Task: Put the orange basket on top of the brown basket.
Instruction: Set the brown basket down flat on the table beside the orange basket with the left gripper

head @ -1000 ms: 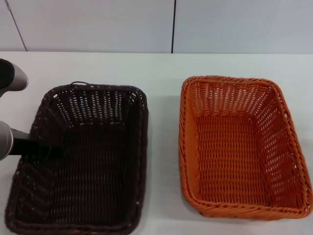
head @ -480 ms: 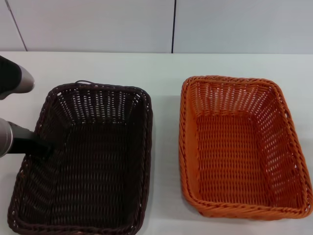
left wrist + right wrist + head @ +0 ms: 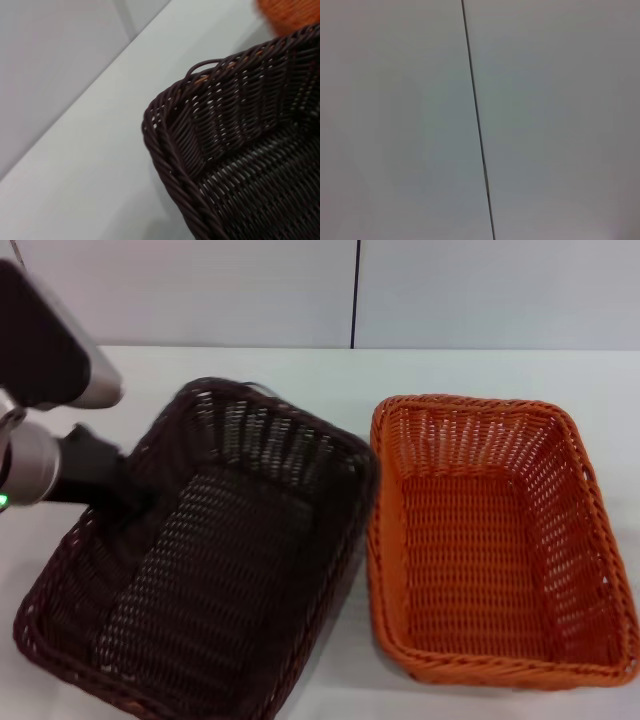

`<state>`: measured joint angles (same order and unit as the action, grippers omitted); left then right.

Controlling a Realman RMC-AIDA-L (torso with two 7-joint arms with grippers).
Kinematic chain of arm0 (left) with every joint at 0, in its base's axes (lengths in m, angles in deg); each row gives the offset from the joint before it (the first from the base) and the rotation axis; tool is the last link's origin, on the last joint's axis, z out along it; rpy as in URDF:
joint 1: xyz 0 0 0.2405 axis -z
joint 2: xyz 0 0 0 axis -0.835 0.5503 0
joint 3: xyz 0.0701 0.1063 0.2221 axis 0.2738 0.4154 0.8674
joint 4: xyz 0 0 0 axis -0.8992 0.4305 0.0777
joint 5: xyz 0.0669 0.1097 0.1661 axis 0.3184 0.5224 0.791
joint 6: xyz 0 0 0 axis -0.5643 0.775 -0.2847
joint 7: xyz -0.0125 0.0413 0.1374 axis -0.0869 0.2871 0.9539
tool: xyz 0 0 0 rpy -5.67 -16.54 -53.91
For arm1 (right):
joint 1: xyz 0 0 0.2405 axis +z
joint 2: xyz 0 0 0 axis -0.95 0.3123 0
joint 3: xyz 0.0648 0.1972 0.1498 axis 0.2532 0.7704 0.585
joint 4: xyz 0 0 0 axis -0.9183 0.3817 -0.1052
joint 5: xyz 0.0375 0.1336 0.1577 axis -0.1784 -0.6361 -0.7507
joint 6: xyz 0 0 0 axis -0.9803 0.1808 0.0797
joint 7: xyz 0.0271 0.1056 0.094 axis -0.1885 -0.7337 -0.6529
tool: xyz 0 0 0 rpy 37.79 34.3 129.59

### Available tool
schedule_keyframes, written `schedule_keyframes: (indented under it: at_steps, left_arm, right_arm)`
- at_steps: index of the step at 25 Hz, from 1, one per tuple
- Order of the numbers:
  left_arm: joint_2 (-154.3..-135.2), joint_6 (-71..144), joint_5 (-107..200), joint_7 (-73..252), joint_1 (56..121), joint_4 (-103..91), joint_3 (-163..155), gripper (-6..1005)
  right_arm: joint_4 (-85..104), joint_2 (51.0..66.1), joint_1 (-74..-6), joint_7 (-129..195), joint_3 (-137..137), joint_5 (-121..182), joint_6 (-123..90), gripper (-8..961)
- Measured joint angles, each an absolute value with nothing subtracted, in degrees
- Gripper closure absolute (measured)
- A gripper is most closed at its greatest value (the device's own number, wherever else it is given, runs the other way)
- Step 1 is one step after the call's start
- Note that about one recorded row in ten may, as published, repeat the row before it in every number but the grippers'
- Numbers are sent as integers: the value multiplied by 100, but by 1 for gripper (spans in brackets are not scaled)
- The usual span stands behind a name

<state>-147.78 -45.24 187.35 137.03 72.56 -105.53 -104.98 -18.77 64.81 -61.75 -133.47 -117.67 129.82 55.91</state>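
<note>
Fingers: ours on the left gripper point(image 3: 125, 502) clamp the brown basket point(image 3: 200, 570) at its left rim.
Brown basket: skewed, far corner against the orange basket point(image 3: 495, 540).
Surface: our white table point(image 3: 330, 375).

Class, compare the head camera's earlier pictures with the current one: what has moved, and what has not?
The left gripper, at the dark brown woven basket's left rim, has swung it clockwise and toward the bright orange woven basket, their rims now meeting. The orange basket stayed put.

Woven wicker-style baskets point(image 3: 200, 560); smooth matt table point(image 3: 330, 375)
</note>
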Motion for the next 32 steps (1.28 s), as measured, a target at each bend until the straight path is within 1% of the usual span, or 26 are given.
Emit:
schedule_keyframes:
  at_steps: [1, 2, 3, 4, 5, 7, 8, 10, 11, 12, 15, 16, 22, 27, 32]
  left_arm:
    - [-14777, -4571, 18594, 14028, 7410, -10395, -10624, 700]
    - [-14777, -4625, 18414, 14530, 7711, -10043, -10802, 700]
    - [-14778, -4631, 18388, 14676, 7828, -9907, -10841, 700]
    - [-14778, -4631, 18388, 14676, 7828, -9907, -10841, 700]
    - [-14778, -4632, 18354, 14935, 8008, -9679, -10898, 700]
    - [-14778, -4632, 18354, 14935, 8008, -9679, -10898, 699]
    - [-14782, -4591, 18343, 15330, 8311, -9273, -10920, 699]
    - [-14782, -4591, 18343, 15330, 8311, -9273, -10920, 704]
    - [-14798, -4471, 18333, 15846, 8748, -8813, -10871, 707]
    - [-14801, -4437, 18321, 16009, 8904, -8709, -10847, 707]
    - [-14801, -4437, 18321, 16009, 8904, -8709, -10847, 706]
    - [-14803, -4342, 18188, 16495, 9158, -8509, -10729, 706]
    - [-14812, -3992, 17892, 17094, 9461, -7966, -10462, 698]
    - [-14821, -3756, 17654, 17109, 9590, -7728, -10307, 691]
    - [-14828, -3670, 17405, 17103, 9575, -7804, -10220, 684]
  right_arm:
    - [-1877, 6485, -6188, -13346, -11771, 12982, 5610, 177]
    - [-1877, 6498, -6213, -13346, -11775, 12982, 5642, 177]
    - [-1877, 6498, -6213, -13346, -11775, 12982, 5642, 177]
    - [-1883, 6500, -6230, -13346, -11777, 12981, 5649, 177]
    - [-1893, 6502, -6242, -13346, -11778, 12982, 5651, 177]
    - [-1916, 6505, -6272, -13346, -11778, 12981, 5657, 177]
    - [-1924, 6507, -6283, -13347, -11778, 12980, 5664, 177]
    - [-1934, 6513, -6292, -13346, -11778, 12979, 5673, 177]
    - [-1934, 6513, -6292, -13346, -11778, 12979, 5673, 177]
    - [-1937, 6514, -6293, -13347, -11778, 12978, 5674, 177]
    - [-1940, 6515, -6290, -13347, -11778, 12976, 5675, 176]
    - [-1941, 6516, -6286, -13347, -11777, 12975, 5675, 176]
    - [-1944, 6505, -6229, -13346, -11777, 12971, 5676, 176]
    - [-1944, 6493, -6209, -13347, -11778, 12961, 5659, 176]
    - [-1944, 6490, -6205, -13347, -11778, 12956, 5636, 176]
